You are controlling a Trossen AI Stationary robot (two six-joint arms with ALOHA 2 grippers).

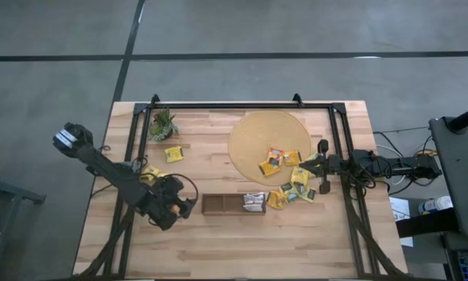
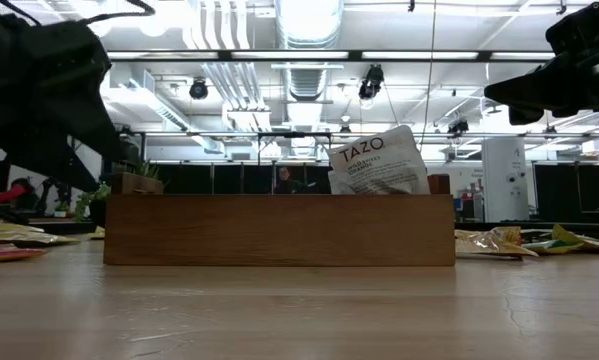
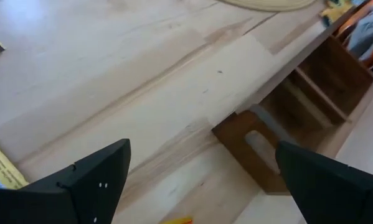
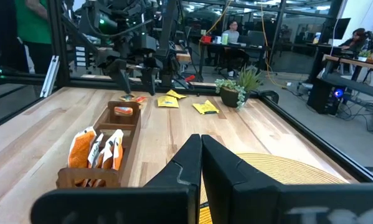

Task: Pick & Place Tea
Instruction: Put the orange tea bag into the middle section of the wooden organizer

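A: Setting: pale wooden table (image 1: 218, 242) in a large open workroom; people sit at desks far behind.

B: Left side, item one: left tool (image 1: 173, 208), fingers spread wide and empty, hovering just off the left end of the dark brown tray (image 1: 232, 204). Loose yellow sachets (image 1: 173, 154) lie near the small plant (image 1: 162, 124).

A: Middle: the tray's long axis runs left to right. Its left compartments look bare; sachets in the tray (image 1: 254, 202) stand on edge in the right compartment, one leaning with its printed face toward the low camera.

B: Right: round mat (image 1: 269, 139) carrying tea, more scattered below its edge as a pile of sachets (image 1: 294, 189), lying flat, corners pointing every way. Right tool (image 1: 321, 168), fingers pressed together, empty, beside the pile.

A: Risks, as judgement: flat paper may slip from a pinch; overlapped sachets may lift together; a tool dipping into the tray may topple the upright ones.
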